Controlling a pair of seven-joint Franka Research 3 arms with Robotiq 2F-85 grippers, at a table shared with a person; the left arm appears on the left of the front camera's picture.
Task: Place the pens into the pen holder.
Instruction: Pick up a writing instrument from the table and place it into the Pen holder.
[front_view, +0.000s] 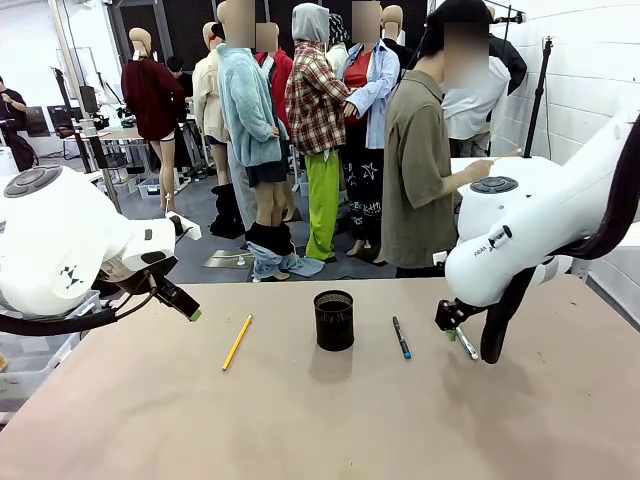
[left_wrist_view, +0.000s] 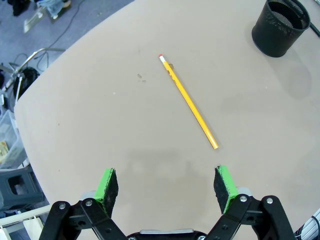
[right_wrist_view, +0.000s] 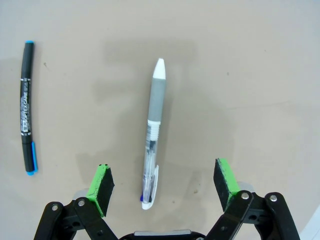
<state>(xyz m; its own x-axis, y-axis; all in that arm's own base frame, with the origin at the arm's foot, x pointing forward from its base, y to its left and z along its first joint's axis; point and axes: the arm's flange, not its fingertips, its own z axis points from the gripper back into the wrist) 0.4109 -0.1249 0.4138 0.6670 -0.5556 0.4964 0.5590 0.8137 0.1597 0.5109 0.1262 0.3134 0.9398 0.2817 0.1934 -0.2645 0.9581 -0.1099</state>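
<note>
The holder (front_view: 333, 320) stands alone mid-worktop (front_view: 300, 430), its mouth open from above, with bare surface all round. The pencil (front_view: 237, 343) lies flat well to its left, the blue-tipped pen (front_view: 401, 338) near its right and the grey pen (front_view: 466, 343) farther right. Each has room on both sides. The left claw (left_wrist_view: 166, 182), jaws wide, hangs short of the pencil. The right claw (right_wrist_view: 162, 182), jaws wide, has the grey pen's end between its fingers. A black hose (front_view: 500, 320) hangs just beside that pen.

Left gripper (left_wrist_view: 165, 181), right gripper (right_wrist_view: 162, 180): jaws spread wide, nothing held; both white arms bent inward, wrists tilted downward.
</note>
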